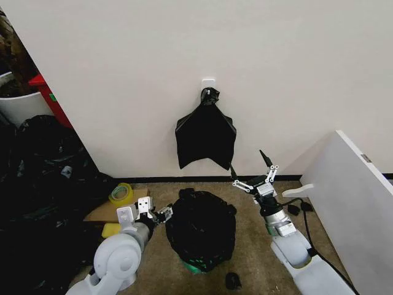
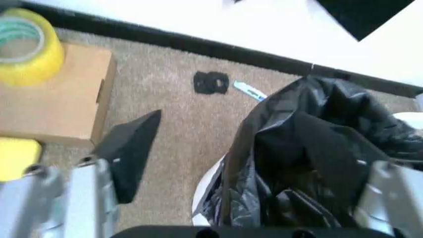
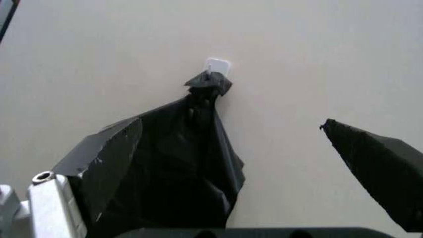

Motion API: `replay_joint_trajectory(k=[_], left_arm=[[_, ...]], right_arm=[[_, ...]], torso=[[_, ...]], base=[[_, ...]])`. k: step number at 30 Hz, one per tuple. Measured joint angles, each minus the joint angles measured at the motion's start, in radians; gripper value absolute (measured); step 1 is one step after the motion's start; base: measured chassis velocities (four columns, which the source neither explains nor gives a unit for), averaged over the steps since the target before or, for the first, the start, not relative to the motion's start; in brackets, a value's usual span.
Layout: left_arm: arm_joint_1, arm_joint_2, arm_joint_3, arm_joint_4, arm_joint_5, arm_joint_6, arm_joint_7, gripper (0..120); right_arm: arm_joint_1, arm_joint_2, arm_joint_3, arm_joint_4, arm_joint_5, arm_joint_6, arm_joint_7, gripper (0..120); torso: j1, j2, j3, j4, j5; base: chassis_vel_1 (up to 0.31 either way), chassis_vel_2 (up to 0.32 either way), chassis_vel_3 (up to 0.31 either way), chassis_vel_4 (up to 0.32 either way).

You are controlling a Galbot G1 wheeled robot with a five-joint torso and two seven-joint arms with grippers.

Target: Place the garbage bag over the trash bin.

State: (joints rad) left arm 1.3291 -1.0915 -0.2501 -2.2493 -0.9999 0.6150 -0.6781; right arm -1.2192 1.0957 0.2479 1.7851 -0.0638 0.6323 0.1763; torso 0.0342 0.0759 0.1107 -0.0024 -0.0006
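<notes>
Head view: garbage bag [image 1: 201, 228] hides trash bin [image 1: 195, 265]; both grippers [image 1: 158, 215] [image 1: 253, 173] spread apart.

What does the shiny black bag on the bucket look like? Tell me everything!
The garbage bag is thin, glossy black plastic, full of crinkles. It is draped over the trash bin, covering nearly all of it, so just a white strip and a greenish bit near the base peek out. Its top is bunched in loose folds, not smooth. It stands on the brown carpet by the wall. The left hand is open close beside it, and the right hand is open, raised off to the other side.
</notes>
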Motion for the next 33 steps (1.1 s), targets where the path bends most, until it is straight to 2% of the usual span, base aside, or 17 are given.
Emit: replay_joint_trajectory(k=[2,4,6,7,9,10,11,12,13,14,18,20,21,23,25,27,33], left_arm=[[0.004,0.004,-0.009,-0.027,0.069,-0.048,0.041,98],[0.005,0.003,-0.012,-0.032,0.118,-0.100,0.077,98],[0.008,-0.007,-0.018,-0.002,0.308,-0.328,0.204,100],[0.008,-0.007,-0.018,-0.002,0.308,-0.328,0.204,100],[0.004,-0.022,-0.023,0.061,0.445,-0.518,0.299,100],[0.004,-0.022,-0.023,0.061,0.445,-0.518,0.299,100],[-0.003,-0.040,-0.044,0.118,0.575,-0.690,0.377,100],[-0.002,-0.044,-0.050,0.122,0.589,-0.713,0.387,100],[0.008,-0.061,-0.082,0.111,0.592,-0.767,0.410,100],[0.008,-0.061,-0.082,0.111,0.592,-0.767,0.410,100],[0.041,-0.097,-0.119,0.066,0.568,-0.784,0.415,100],[0.066,-0.137,-0.131,0.032,0.609,-0.778,0.414,100],[0.066,-0.137,-0.131,0.032,0.609,-0.778,0.414,100],[0.076,-0.154,-0.120,0.013,0.630,-0.763,0.408,100],[0.082,-0.166,-0.116,0.000,0.638,-0.746,0.405,100],[0.085,-0.169,-0.117,-0.002,0.642,-0.740,0.405,100],[0.100,-0.185,-0.122,0.027,0.687,-0.691,0.382,100]], right_arm=[[-0.024,0.003,0.017,0.037,0.016,-0.015,0.012,100],[-0.031,0.004,0.021,0.050,0.028,-0.023,0.016,100],[-0.052,0.005,0.026,0.090,0.088,-0.057,0.025,100],[-0.052,0.005,0.026,0.090,0.088,-0.057,0.025,100],[-0.066,0.002,0.026,0.121,0.139,-0.088,0.031,100],[-0.066,0.002,0.026,0.121,0.139,-0.088,0.031,100],[-0.083,-0.005,0.026,0.165,0.200,-0.147,0.041,100],[-0.086,-0.006,0.027,0.172,0.209,-0.159,0.043,100],[-0.105,-0.015,0.027,0.218,0.263,-0.242,0.068,100],[-0.105,-0.015,0.027,0.218,0.263,-0.242,0.068,100],[-0.128,-0.026,0.031,0.280,0.315,-0.375,0.132,100],[-0.145,-0.030,0.034,0.327,0.311,-0.506,0.202,100],[-0.145,-0.030,0.034,0.327,0.311,-0.506,0.202,100],[-0.153,-0.038,0.020,0.392,0.335,-0.688,0.299,100],[-0.152,-0.045,0.021,0.437,0.363,-0.768,0.336,100],[-0.151,-0.046,0.028,0.437,0.354,-0.763,0.334,100],[-0.156,-0.008,0.096,0.380,0.227,-0.559,0.225,100]], torso=[[0.000,0.000,0.000,-0.0001,0.0000],[0.000,0.000,0.000,-0.0002,0.0000],[0.000,0.000,0.000,-0.0001,0.0005],[0.000,0.000,0.000,-0.0001,0.0005],[0.000,0.000,0.000,-0.0001,0.0001],[0.000,0.000,0.000,-0.0001,0.0001],[0.000,0.000,0.000,-0.0003,-0.0007],[0.000,0.000,0.000,-0.0003,-0.0006],[0.000,0.000,0.000,-0.0003,0.0004],[0.000,0.000,0.000,-0.0003,0.0004],[0.000,0.000,0.000,0.0000,0.0003],[0.000,0.000,0.000,0.0001,0.0002],[0.000,0.000,0.000,0.0001,0.0002],[0.000,0.000,0.000,-0.0002,0.0000],[0.000,0.000,0.000,-0.0002,-0.0001],[0.000,0.000,0.000,0.0000,0.0000],[0.000,0.000,0.000,-0.0001,0.0000]], base=[[0.000,0.000,0.000,0.000],[0.000,0.000,0.000,0.000],[0.000,0.000,0.000,0.000],[0.000,0.000,0.000,0.000],[0.000,0.000,0.000,0.000],[0.000,0.000,0.000,0.000],[0.000,0.000,0.000,0.000],[0.000,0.000,0.000,0.000],[0.000,0.000,0.000,0.000],[0.000,0.000,0.000,0.000],[0.000,0.000,0.000,0.000],[0.000,0.000,0.000,0.000],[0.000,0.000,0.000,0.000],[0.000,0.000,0.000,0.000],[0.000,0.000,0.000,0.000],[0.000,0.000,0.000,0.000],[0.000,0.000,0.000,0.000]])
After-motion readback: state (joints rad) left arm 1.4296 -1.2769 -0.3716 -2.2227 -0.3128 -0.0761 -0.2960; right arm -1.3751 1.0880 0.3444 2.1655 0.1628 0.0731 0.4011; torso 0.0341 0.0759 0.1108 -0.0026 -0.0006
